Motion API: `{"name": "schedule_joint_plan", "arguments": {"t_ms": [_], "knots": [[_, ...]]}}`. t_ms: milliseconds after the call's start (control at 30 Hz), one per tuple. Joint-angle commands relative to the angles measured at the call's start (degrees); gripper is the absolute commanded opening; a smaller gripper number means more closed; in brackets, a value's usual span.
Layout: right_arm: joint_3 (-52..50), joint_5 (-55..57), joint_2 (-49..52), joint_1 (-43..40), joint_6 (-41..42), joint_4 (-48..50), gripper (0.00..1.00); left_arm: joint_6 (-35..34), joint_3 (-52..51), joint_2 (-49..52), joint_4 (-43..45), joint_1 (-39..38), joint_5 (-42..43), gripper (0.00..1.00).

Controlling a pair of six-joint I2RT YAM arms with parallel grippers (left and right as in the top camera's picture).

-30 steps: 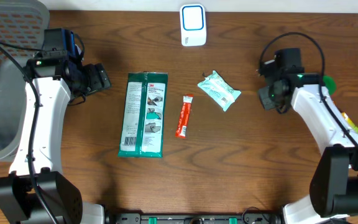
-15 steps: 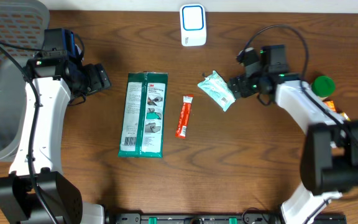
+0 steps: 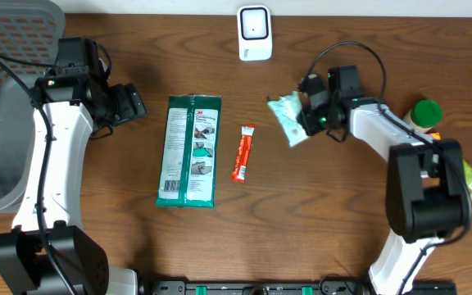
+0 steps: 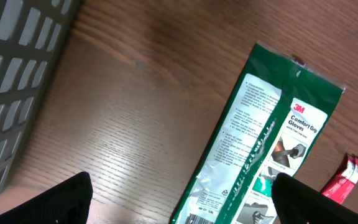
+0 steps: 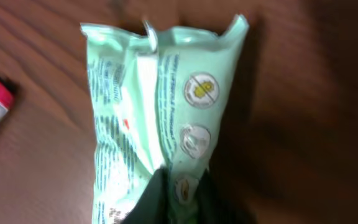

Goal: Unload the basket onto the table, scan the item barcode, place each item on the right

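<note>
Biggest risk imo: the right claw (image 3: 308, 111) only pinches the crinkly mint-green plastic packet (image 3: 285, 121) by one end, so it's a thin grip on slick film. The packet is held right of centre above the brown wooden tabletop (image 3: 342, 205), apart from the white box scanner (image 3: 254, 31). It could slip out, or flop and hide its barcode. The left claw (image 3: 133, 104) hangs wide open, empty, near the long dark-green glove pack (image 3: 189, 152).

Count: one mint packet, one glove pack, one slim red sachet (image 3: 242, 152), one scanner, one green-capped bottle (image 3: 425, 113).
</note>
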Motion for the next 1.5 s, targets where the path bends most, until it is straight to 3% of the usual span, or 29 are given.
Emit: {"name": "schedule_joint_plan", "arguments": {"t_ms": [0, 133, 233, 267, 333, 367, 433, 700, 733, 800, 867, 1167, 1467], "knots": [[-0.9, 16.8, -5.1, -4.1, 0.9, -6.0, 0.06, 0.3, 0.2, 0.2, -0.3, 0.2, -0.1, 0.92], [-0.9, 29.7, -9.5, -6.3, -0.2, -14.1, 0.12, 0.3, 0.2, 0.2, -0.3, 0.2, -0.1, 0.92], [-0.9, 30.9, -11.1, -7.0, -3.9, -17.3, 0.24, 0.3, 0.2, 0.2, -0.3, 0.2, -0.1, 0.92], [-0.9, 30.8, -11.1, -6.9, -3.9, -17.0, 0.36, 0.3, 0.2, 0.2, -0.3, 0.2, -0.1, 0.92], [-0.9, 30.7, -11.1, -6.8, -3.9, -16.0, 0.75, 0.3, 0.2, 0.2, -0.3, 0.2, -0.1, 0.92], [-0.9, 30.7, -11.1, -6.6, -3.9, -15.6, 0.82, 0.3, 0.2, 0.2, -0.3, 0.2, -0.1, 0.92], [-0.2, 30.4, -11.6, -6.2, -3.4, -15.4, 0.86, 0.3, 0.2, 0.2, -0.3, 0.2, -0.1, 0.92], [2.2, 4.1, -15.2, -2.7, 2.0, -13.3, 0.81, 0.3, 0.2, 0.2, -0.3, 0.2, -0.1, 0.92], [2.2, 2.8, -15.2, -2.4, 4.0, -13.0, 0.77, 0.3, 0.2, 0.2, -0.3, 0.2, -0.1, 0.92], [2.0, 2.6, -14.6, -2.1, 7.6, -12.6, 0.49, 0.3, 0.2, 0.2, -0.3, 0.2, -0.1, 0.92], [1.7, 2.6, -13.3, -1.9, 9.6, -12.5, 0.37, 0.3, 0.2, 0.2, -0.3, 0.2, -0.1, 0.92], [0.9, 3.3, -2.2, 0.4, 10.1, -9.0, 0.38, 0.3, 0.2, 0.2, -0.3, 0.2, -0.1, 0.92], [0.9, 22.3, -1.2, -2.6, 15.0, -14.0, 0.35, 0.3, 0.2, 0.2, -0.3, 0.2, -0.1, 0.92]]}}
